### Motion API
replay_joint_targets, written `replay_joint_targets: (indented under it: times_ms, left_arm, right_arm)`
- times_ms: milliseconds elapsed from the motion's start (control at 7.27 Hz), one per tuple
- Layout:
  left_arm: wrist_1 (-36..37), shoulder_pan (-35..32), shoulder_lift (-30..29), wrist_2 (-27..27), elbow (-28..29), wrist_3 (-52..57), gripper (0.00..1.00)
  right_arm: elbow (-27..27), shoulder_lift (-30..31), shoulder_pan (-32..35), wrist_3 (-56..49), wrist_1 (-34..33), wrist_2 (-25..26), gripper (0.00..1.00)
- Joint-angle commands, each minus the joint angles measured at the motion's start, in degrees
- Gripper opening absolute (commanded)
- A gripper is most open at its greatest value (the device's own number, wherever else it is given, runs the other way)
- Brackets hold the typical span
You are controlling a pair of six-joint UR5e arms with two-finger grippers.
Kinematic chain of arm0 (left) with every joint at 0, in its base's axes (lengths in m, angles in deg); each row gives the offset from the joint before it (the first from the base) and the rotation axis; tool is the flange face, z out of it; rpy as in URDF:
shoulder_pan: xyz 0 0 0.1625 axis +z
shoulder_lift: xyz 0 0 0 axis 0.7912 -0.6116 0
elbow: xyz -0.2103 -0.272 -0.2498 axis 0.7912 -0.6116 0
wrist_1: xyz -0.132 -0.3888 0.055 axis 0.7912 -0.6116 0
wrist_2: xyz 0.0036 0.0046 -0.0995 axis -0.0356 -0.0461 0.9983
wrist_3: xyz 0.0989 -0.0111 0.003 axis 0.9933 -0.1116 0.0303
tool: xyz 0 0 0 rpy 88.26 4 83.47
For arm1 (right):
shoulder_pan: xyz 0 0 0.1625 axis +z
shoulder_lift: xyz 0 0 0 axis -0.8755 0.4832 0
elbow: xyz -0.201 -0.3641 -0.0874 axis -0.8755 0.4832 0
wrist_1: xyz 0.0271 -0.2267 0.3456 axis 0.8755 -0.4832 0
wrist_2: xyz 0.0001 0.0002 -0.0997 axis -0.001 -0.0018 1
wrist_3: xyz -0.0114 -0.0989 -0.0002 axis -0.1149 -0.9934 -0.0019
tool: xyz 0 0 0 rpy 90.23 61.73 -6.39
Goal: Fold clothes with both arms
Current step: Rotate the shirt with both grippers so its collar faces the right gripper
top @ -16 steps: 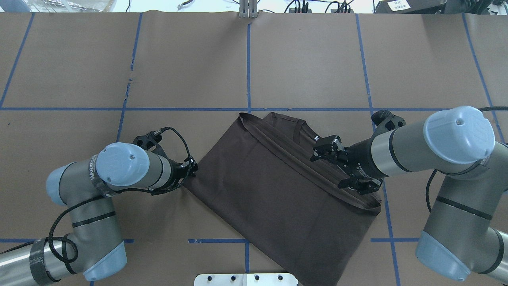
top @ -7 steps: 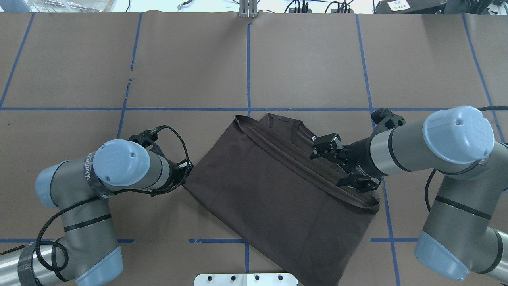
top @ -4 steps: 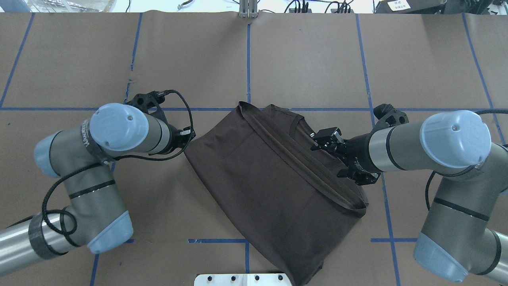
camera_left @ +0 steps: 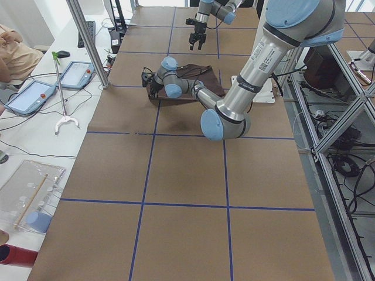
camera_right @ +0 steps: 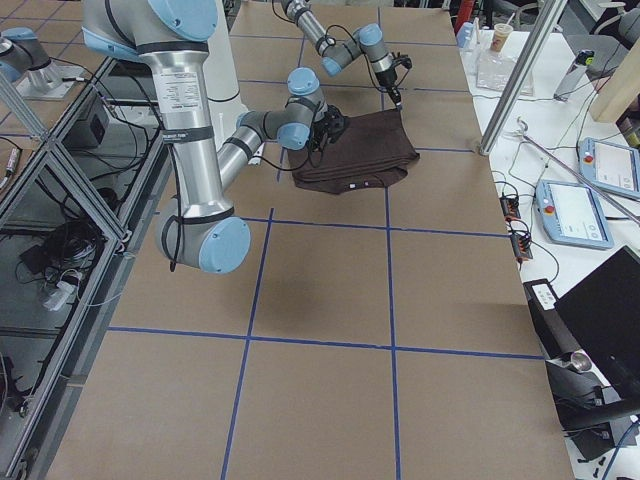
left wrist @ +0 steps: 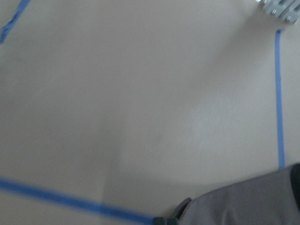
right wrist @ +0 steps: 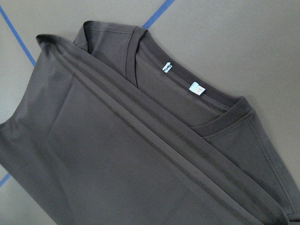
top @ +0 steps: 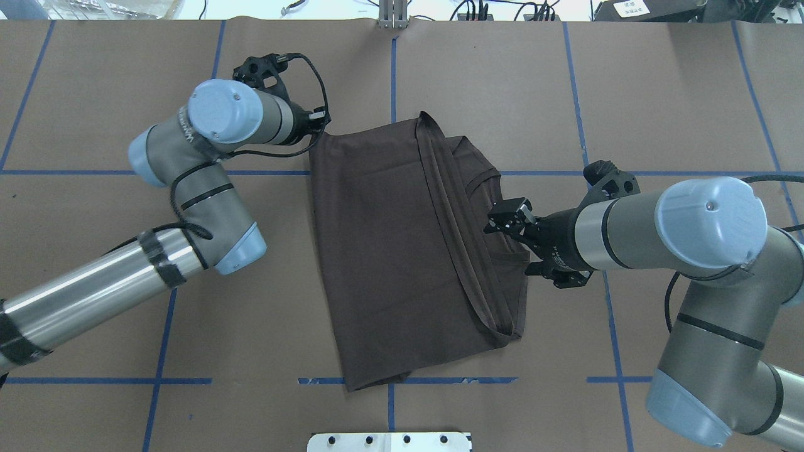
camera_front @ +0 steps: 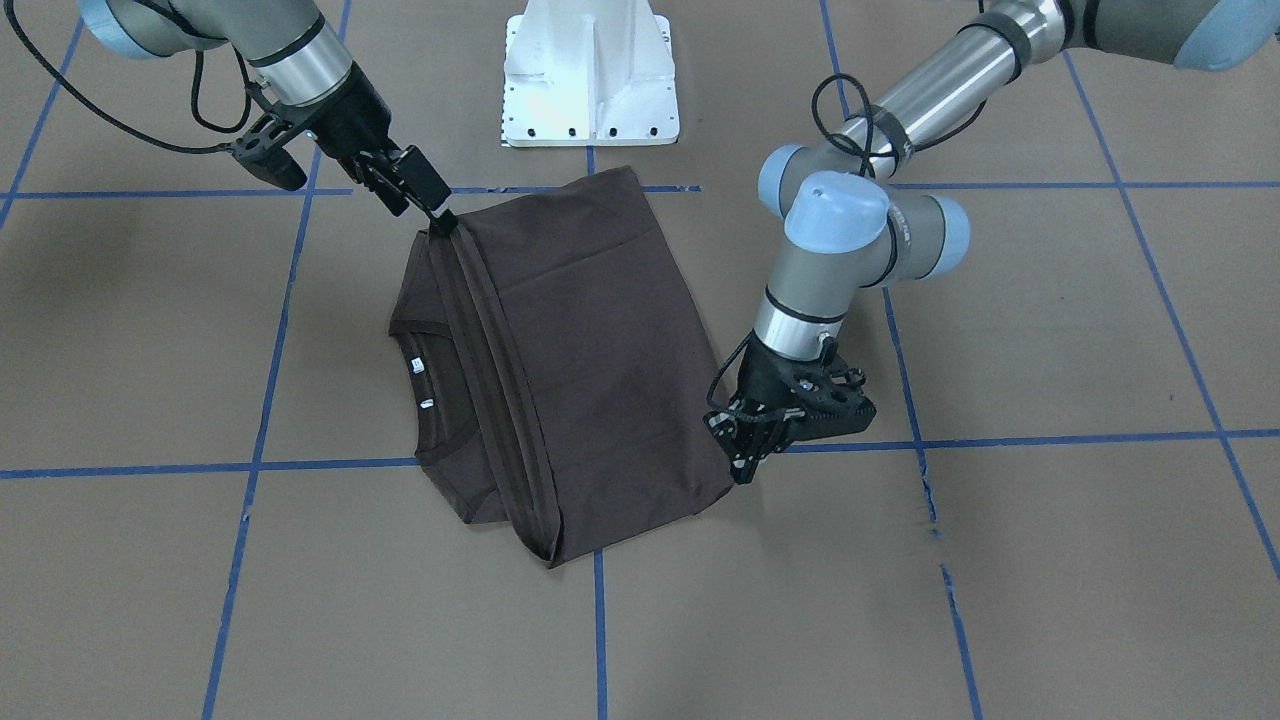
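Observation:
The dark brown T-shirt (camera_front: 590,350) lies folded on the table, its hem band laid across the body beside the ribbed collar (camera_front: 425,440). It also shows in the overhead view (top: 389,263) and in the right wrist view (right wrist: 93,154), where the white neck labels (right wrist: 197,88) show. My right gripper (camera_front: 440,222) is open above the shirt. My left gripper (camera_front: 738,468) is shut on the far corner; it also shows in the overhead view (top: 316,135). The chest logo is hidden.
The white pedestal base (camera_front: 590,80) stands just behind the shirt's near edge. Brown paper with a blue tape grid (top: 392,75) covers the table. A side bench with tablets (camera_right: 580,215) runs along the far edge.
The left gripper has dragged the shirt away from the robot and turned it clockwise in the overhead view. The left arm has swung far forward. The shirt no longer hangs over the near edge.

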Motion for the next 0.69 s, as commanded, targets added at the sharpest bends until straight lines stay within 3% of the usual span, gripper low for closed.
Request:
replay_joint_targets:
  times_ms: [0,275,412,550]
  left_arm:
    - [-9.0,-1.7,-9.1,-1.0,17.1,-3.4,0.00]
    - [-11.3,-2.5,-11.9,-2.1,21.0,-3.1,0.00]
    - [-11.1,-2.5,-12.4,-2.1,20.9,-3.1,0.58]
    - [-10.7,-2.6,-10.1,-1.5,15.6,-2.9,0.79]
  right_arm:
    - [0.5,-0.7,-0.3,-0.2,0.0,0.4,1.00]
    - [3.3,-4.4,-0.7,-0.2,-0.5,0.6,1.00]
    - [4.0,-4.9,-1.1,-0.2,-0.3,0.5,1.00]
    - [5.4,-6.0,-2.5,-0.8,-0.3,0.4,1.00]
